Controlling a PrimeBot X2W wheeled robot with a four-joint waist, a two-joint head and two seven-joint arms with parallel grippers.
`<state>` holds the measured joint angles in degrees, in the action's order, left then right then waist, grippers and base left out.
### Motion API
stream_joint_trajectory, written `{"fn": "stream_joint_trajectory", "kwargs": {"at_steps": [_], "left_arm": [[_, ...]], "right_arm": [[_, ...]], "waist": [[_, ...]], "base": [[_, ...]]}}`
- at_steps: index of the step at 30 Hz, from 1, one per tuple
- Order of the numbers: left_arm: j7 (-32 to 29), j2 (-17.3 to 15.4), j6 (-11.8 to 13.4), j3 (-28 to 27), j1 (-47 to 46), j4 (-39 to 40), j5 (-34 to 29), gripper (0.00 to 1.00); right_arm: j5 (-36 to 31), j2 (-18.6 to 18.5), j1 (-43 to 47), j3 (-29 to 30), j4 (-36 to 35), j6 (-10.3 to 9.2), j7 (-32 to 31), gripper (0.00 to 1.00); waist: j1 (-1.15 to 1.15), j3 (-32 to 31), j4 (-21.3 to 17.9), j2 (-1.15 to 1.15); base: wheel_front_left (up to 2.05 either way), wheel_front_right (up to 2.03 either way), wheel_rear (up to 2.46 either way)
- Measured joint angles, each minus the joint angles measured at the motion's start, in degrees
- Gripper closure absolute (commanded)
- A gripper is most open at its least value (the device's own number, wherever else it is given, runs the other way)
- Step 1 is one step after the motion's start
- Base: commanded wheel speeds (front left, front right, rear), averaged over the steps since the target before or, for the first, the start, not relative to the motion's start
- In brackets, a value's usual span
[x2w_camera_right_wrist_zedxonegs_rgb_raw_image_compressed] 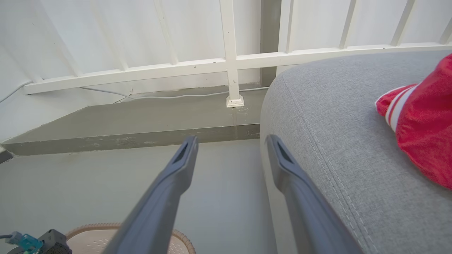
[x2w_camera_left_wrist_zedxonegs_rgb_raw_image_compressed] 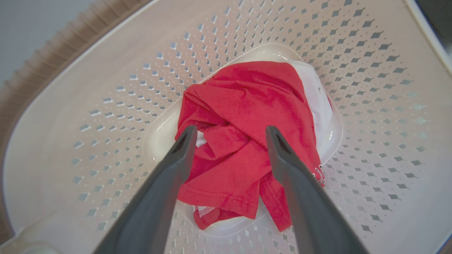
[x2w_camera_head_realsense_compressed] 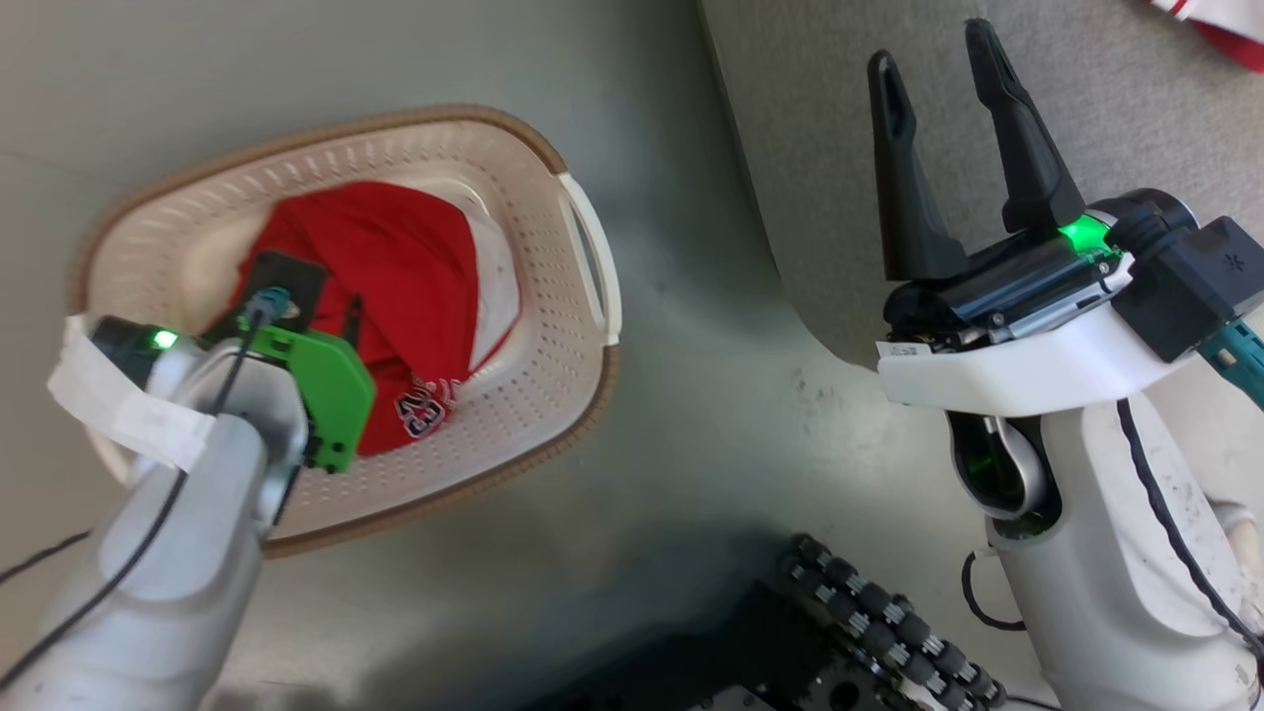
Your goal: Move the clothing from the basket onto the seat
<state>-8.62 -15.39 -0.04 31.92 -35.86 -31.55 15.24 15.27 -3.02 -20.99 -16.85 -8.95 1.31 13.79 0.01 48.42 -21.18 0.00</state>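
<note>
clothing (x2w_camera_left_wrist_zedxonegs_rgb_raw_image_compressed: 247,141): one red heap with a white panel, bunched on the floor of the basket (x2w_camera_head_realsense_compressed: 553,326). In the head view the basket sits at 9 o'clock on the grey floor (x2w_camera_head_realsense_compressed: 691,415).

Second red piece (x2w_camera_right_wrist_zedxonegs_rgb_raw_image_compressed: 423,123) with white stripes already lies on the seat (x2w_camera_head_realsense_compressed: 839,148), at its 2 o'clock corner in the head view. So I'd call the job partly done, with the basket heap left.

left gripper (x2w_camera_left_wrist_zedxonegs_rgb_raw_image_compressed: 230,130): inside the basket, pointing down, jaws spread, nothing between them. The tips straddle a raised fold in the middle of the heap. Can't tell if they touch the cloth yet. Reads as a top-down pinch setup: the fold is the highest, thickest bit, so closing there should catch fabric, not plastic.

right gripper (x2w_camera_head_realsense_compressed: 933,49): at 1 o'clock in the head view, jaws spread, empty, over the seat's near edge. Looks parked clear of the left arm's path from basket to seat.

Writing: navy-and-white lettering (x2w_camera_head_realsense_compressed: 427,407) at the heap's 5 o'clock edge, crumpled; I can't read it. Its edge also peeks out beside one finger in the left wrist view, no better there. Small white sticker (x2w_camera_head_realsense_compressed: 904,349) on the right wrist, too small to read. No brand legible.

Also: white tape (x2w_camera_head_realsense_compressed: 118,405) around the left wrist, white railing (x2w_camera_right_wrist_zedxonegs_rgb_raw_image_compressed: 229,63) behind the seat.
</note>
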Motion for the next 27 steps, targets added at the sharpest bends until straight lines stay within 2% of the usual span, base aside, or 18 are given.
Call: {"fn": "stream_joint_trajectory", "kwargs": {"at_steps": [11,27], "left_arm": [[-0.73,-0.16,-0.22,1.62,-4.44,-7.87,-2.97,0.00],[-3.96,1.13,0.11,1.16,-8.01,-18.26,-2.85,0.00]], "right_arm": [[1.76,0.41,-1.14,-0.57,0.81,-1.33,0.55,0.00],[2.97,0.53,-1.18,-1.16,0.65,-2.49,0.64,0.00]], "waist": [[0.00,5.51,-3.19,0.00],[-0.01,7.15,-3.05,0.00]], "base": [[0.00,0.00,0.00],[0.00,0.00,0.00]]}}
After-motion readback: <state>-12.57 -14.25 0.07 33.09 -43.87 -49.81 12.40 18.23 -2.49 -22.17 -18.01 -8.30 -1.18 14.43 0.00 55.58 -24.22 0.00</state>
